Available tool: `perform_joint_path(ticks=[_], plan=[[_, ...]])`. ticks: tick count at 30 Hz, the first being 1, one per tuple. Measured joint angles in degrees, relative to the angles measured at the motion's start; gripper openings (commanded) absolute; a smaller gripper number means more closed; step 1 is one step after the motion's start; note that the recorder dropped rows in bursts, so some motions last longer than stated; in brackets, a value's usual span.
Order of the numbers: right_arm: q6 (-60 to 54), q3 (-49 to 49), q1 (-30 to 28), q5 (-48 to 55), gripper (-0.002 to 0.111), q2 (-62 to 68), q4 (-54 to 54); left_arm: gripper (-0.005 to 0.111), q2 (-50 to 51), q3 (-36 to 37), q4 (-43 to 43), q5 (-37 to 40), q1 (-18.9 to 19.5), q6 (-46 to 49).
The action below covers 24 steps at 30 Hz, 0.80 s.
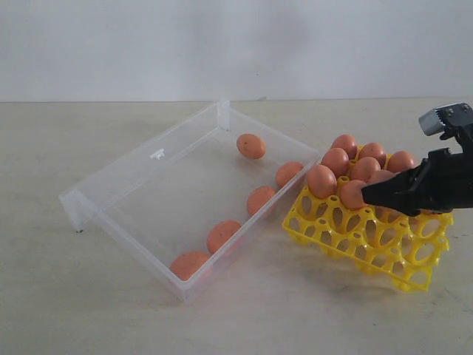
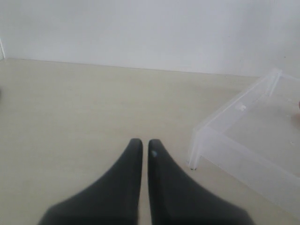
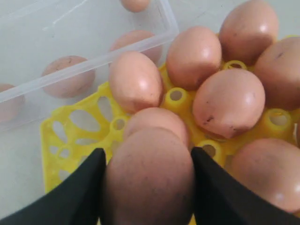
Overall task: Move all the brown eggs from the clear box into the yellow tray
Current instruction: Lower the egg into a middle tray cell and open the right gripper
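My right gripper (image 1: 367,194) is shut on a brown egg (image 1: 352,194), holding it just above the yellow tray (image 1: 369,240). In the right wrist view the held egg (image 3: 147,178) fills the gap between the black fingers (image 3: 84,187), above the tray (image 3: 70,136). Several eggs (image 1: 365,168) sit in the tray's back cells. Several more eggs (image 1: 260,200) lie along the right wall of the tilted clear box (image 1: 140,159). My left gripper (image 2: 145,143) is shut on nothing, over bare table left of the box (image 2: 243,140); the exterior view does not show it.
The tray's front cells (image 1: 410,259) hold no eggs. The box rests tilted, its right edge close to the tray's left corner. A pale wall runs behind the beige table (image 1: 89,310).
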Motion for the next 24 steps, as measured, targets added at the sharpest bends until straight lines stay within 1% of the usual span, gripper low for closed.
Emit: perform_joint_path(ticks=[6, 10, 16, 18, 22, 23, 24], plan=[[-0.37, 0.00, 0.00, 3.61, 0.000, 0.00, 2.95, 0.004, 0.00, 0.00, 0.00, 0.00, 0.00, 0.00], [-1.43, 0.00, 0.00, 3.99, 0.000, 0.00, 6.95, 0.004, 0.00, 0.00, 0.00, 0.00, 0.00, 0.00], [-2.06, 0.00, 0.00, 4.05, 0.001, 0.00, 7.87, 0.004, 0.00, 0.00, 0.00, 0.00, 0.00, 0.00], [-2.06, 0.00, 0.00, 4.05, 0.007, 0.00, 7.87, 0.004, 0.00, 0.00, 0.00, 0.00, 0.00, 0.00], [-2.06, 0.00, 0.00, 3.81, 0.029, 0.39, 7.54, 0.004, 0.00, 0.00, 0.00, 0.00, 0.00, 0.00], [-2.06, 0.00, 0.00, 3.68, 0.037, 0.66, 7.54, 0.004, 0.00, 0.00, 0.00, 0.00, 0.00, 0.00], [-2.06, 0.00, 0.00, 3.42, 0.042, 1.43, 7.54, 0.004, 0.00, 0.00, 0.00, 0.00, 0.00, 0.00]])
